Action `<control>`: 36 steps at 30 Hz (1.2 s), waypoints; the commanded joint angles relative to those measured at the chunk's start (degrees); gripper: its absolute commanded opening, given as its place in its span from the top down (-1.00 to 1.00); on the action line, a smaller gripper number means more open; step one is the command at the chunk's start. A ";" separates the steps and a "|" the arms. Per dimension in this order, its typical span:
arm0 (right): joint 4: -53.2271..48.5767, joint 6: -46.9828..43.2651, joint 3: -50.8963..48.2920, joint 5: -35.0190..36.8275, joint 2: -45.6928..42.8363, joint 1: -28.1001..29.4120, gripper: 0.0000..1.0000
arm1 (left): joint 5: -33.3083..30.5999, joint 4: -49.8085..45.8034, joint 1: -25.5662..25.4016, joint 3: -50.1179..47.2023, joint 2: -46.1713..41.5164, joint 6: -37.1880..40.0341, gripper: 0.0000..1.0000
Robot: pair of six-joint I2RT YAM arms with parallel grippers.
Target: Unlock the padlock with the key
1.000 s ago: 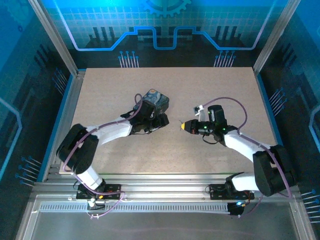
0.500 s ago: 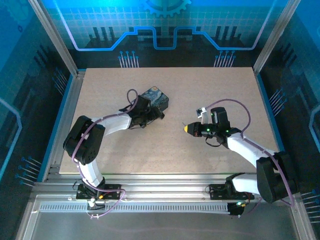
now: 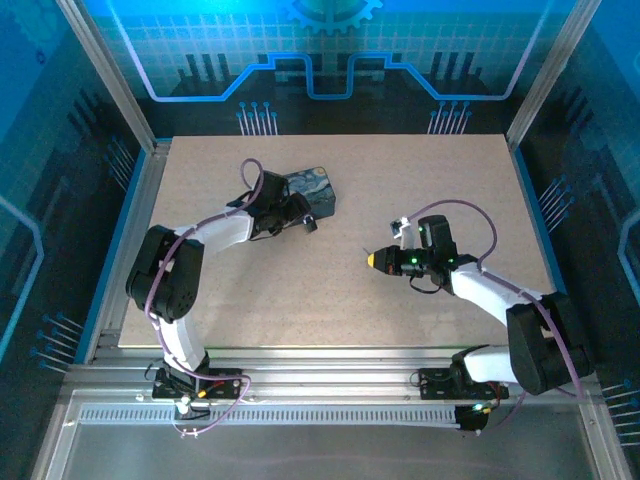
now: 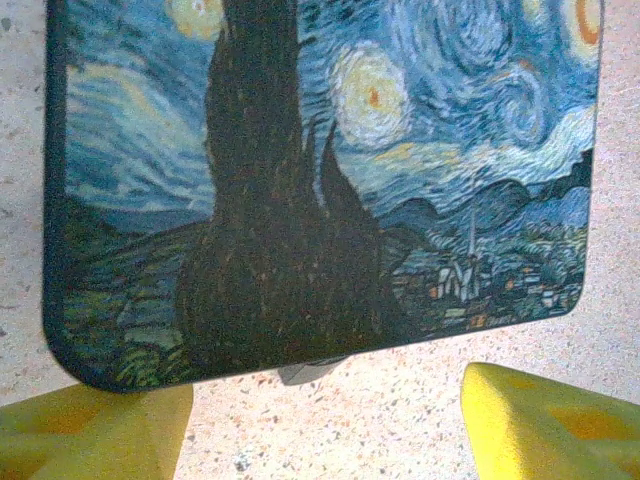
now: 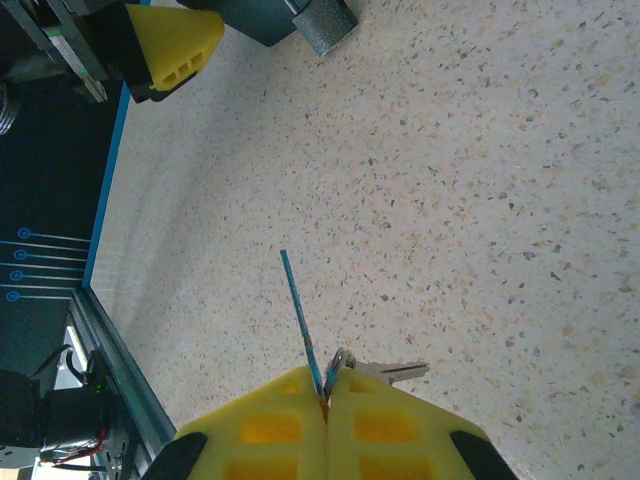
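Note:
A dark blue swirl-painted tin [image 3: 314, 190] lies flat at the back left of the table [image 3: 440, 180]. In the left wrist view the tin [image 4: 320, 170] takes up the upper part. A small dark grey piece [image 4: 310, 372] pokes out under its near edge, apparently the padlock; its shackle is hidden. The same dark block [image 5: 325, 25] shows beside the tin in the right wrist view. My left gripper [image 4: 320, 440] is open just short of the tin, over bare table. My right gripper [image 5: 325, 388] [image 3: 375, 259] is shut on the key [image 5: 298, 305]; its thin blade points forward.
A ring with a second pale key [image 5: 392, 371] hangs beside my right fingertips. A yellow finger [image 5: 170, 40] of the left gripper shows in the right wrist view, with the table's blue left edge [image 5: 105, 215] below it. Bare table separates the two grippers.
The left arm has swung back and to the left, and the tin now lies flat slightly farther back. The right gripper has shifted only a little, still shut on the key.

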 commanded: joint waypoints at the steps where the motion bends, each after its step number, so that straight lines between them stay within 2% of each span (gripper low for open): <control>1: -0.01 -0.94 0.41 -0.74 0.43 -0.50 1.00 | -2.77 -3.79 -1.88 -0.87 -1.52 -0.56 -0.44; 6: 0.59 -1.09 1.55 -1.24 2.60 -0.87 1.00 | -6.95 -5.35 -6.53 -1.03 -2.48 -2.28 -0.47; 11: 1.23 -0.66 2.38 -1.70 3.38 -0.91 1.00 | -11.28 -7.32 -9.19 2.89 1.64 -3.85 -0.48; 17: 1.33 -0.88 1.69 -1.78 2.40 -1.14 1.00 | -13.37 -12.55 -9.34 9.76 8.35 -3.16 -0.38; 28: 3.99 -0.59 1.71 -3.47 5.15 -1.87 1.00 | -15.22 -18.40 -9.29 18.77 15.74 -0.37 -0.34; 36: 5.80 -0.48 2.03 -4.81 7.17 -2.22 1.00 | -15.76 -19.88 -8.87 20.85 17.95 1.78 -0.21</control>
